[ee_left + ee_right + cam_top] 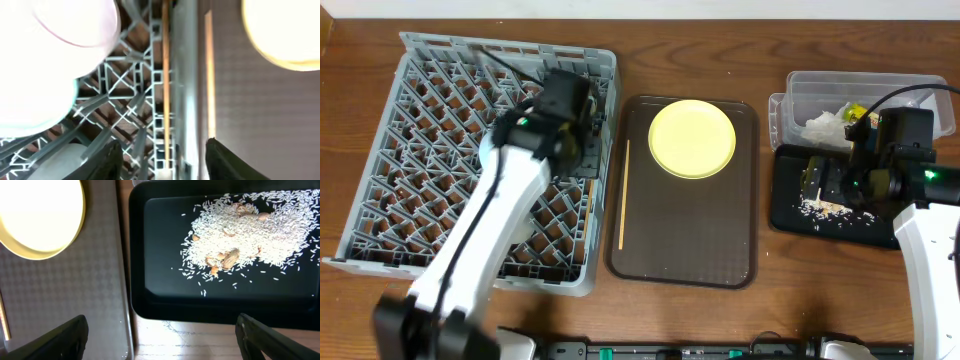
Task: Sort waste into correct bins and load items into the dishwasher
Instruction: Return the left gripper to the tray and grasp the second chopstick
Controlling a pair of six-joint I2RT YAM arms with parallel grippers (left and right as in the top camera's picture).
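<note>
My left gripper (582,140) hangs over the right edge of the grey dishwasher rack (420,120), open. One chopstick (165,65) lies in the rack along its right wall, between the jaws and touching neither. A white bowl (70,20) and a light blue bowl (30,100) sit in the rack beside it. A second chopstick (623,195) and the yellow plate (692,138) lie on the brown tray (680,240). My right gripper (160,345) is open and holds nothing, well above the left part of the black tray (137,255), which holds rice and food scraps (240,235).
The clear tub (910,90) at the back right holds crumpled white paper (823,124) and a yellow-green wrapper (853,112). Bare wooden table (200,340) shows between the brown tray and the black tray. The rack's pegs (120,95) stand close under my left fingers.
</note>
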